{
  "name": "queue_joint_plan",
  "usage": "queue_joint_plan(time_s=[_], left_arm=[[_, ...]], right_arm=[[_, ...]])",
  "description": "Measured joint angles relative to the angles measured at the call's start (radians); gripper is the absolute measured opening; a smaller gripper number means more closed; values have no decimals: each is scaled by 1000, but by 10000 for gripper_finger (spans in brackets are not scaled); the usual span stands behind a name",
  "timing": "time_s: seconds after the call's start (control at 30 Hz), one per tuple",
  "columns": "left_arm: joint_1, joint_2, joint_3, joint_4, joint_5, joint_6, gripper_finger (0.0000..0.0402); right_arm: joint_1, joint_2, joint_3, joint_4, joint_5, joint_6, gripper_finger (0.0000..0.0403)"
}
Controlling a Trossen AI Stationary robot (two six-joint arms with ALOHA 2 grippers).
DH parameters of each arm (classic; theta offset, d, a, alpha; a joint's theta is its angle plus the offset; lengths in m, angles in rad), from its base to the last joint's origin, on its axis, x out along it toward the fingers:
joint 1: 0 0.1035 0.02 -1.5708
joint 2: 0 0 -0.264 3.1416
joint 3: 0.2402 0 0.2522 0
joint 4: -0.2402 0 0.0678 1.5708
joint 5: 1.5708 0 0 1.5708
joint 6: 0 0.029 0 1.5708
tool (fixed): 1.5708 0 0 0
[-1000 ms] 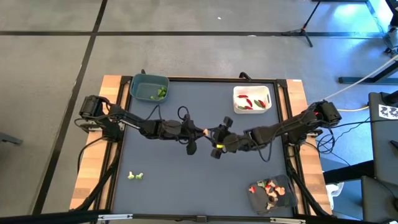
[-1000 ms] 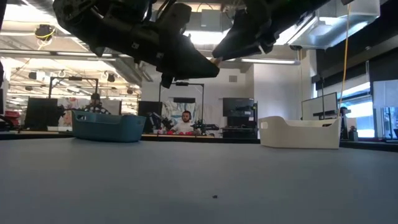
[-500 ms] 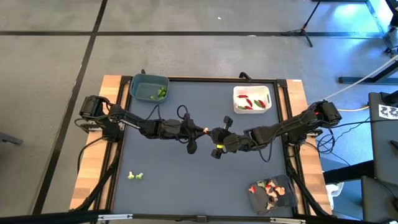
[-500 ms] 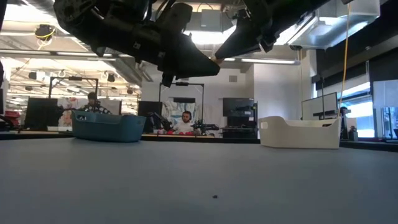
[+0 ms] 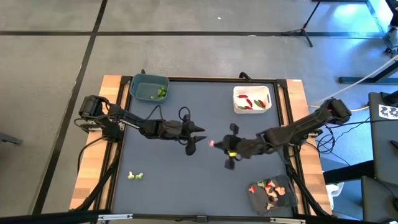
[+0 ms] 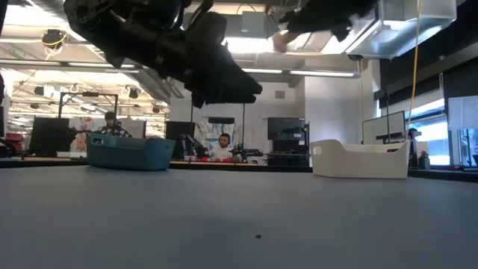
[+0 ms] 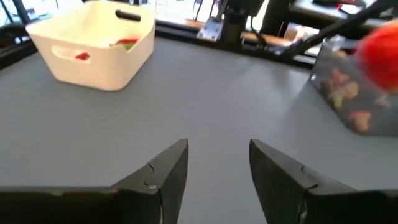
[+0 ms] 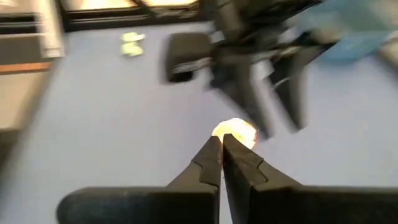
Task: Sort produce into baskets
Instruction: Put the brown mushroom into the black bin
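Your right tool has pulled away from the left tool toward the counter's right edge, clamped on a small round red piece, likely bound for a basket. It's too rounded to show any long axis. Your left tool's fingers stand apart, empty, mid-counter.

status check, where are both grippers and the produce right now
Left gripper open, empty, mid-table. Right gripper shut on small pale round toy fruit. Nothing in the way.
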Motion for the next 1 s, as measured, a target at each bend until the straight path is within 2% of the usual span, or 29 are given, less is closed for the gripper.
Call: queue_joint_plan(time_s=[0.2,0.43,0.63,0.77,0.87,1.0], left_arm=[[-1,0,0,-38,-2,4,170],[2,0,0,-41,-6,4,170],[2,0,0,-41,-6,5,170],[2,1,0,-41,-6,6,170],[2,1,-1,-41,-6,27,170],[2,1,-1,-42,-6,33,170]], right_arm=[[88,-81,0,-145,-285,315,9],[230,-90,0,-320,-520,760,9],[384,-90,0,-482,-559,1102,10],[490,-90,0,-546,-543,1283,10],[552,-76,0,-579,-491,1362,10],[584,-31,0,-595,-486,1372,10]])
